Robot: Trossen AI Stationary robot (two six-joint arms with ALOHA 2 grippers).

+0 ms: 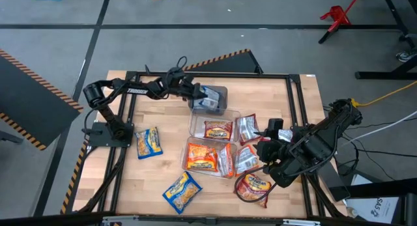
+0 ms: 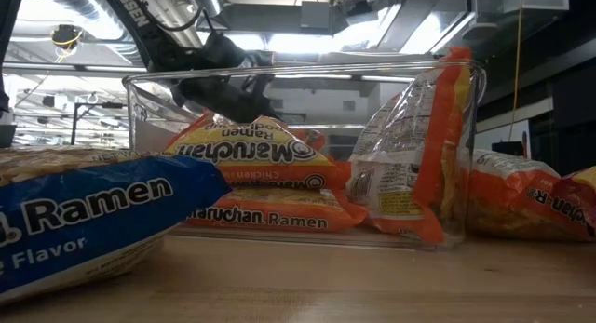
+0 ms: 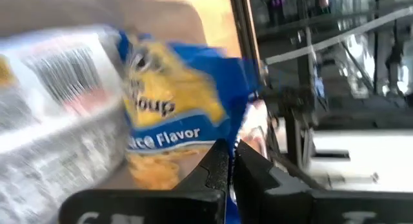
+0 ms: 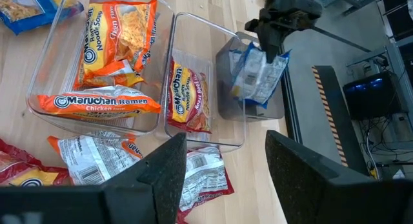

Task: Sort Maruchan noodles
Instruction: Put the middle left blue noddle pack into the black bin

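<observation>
Left gripper [image 1: 203,96] closed on a blue-and-yellow packet [image 4: 258,75], fingers pinched tight on its edge, packet hanging directly below the jaws and inside the far bin [image 1: 225,92]. Release not yet made.

Right gripper [image 1: 277,142] parked at the table's right side, jaws partly spread, nothing between them. Directly below and around it: loose red-and-silver packets [image 1: 246,129], some face down; one red packet [image 1: 253,184] closer to the front edge, just beside the arm.

Sorting state, judged from the layout:
- Far bin: receiving blue-and-yellow stock; another packet visible in it beside the held one.
- Middle bin [image 4: 242,137]: one red-and-yellow packet [image 4: 187,98] lying flat inside.
- Near bin [image 4: 42,101]: several orange packets [image 4: 97,102] stacked, one propped against the wall in the low view.

Remaining, as far as visible:
- Two blue-and-yellow packets on bare wood: one [image 1: 148,142] well to the left gripper's near side by the left arm base, one [image 1: 182,191] near the front edge.
- Four or so packets, one orange and the rest red-and-silver, outside any bin, clustered beside the right gripper.

Estimate: roughly half complete. Orange group not yet finished; blue and red groups mostly outstanding.
</observation>
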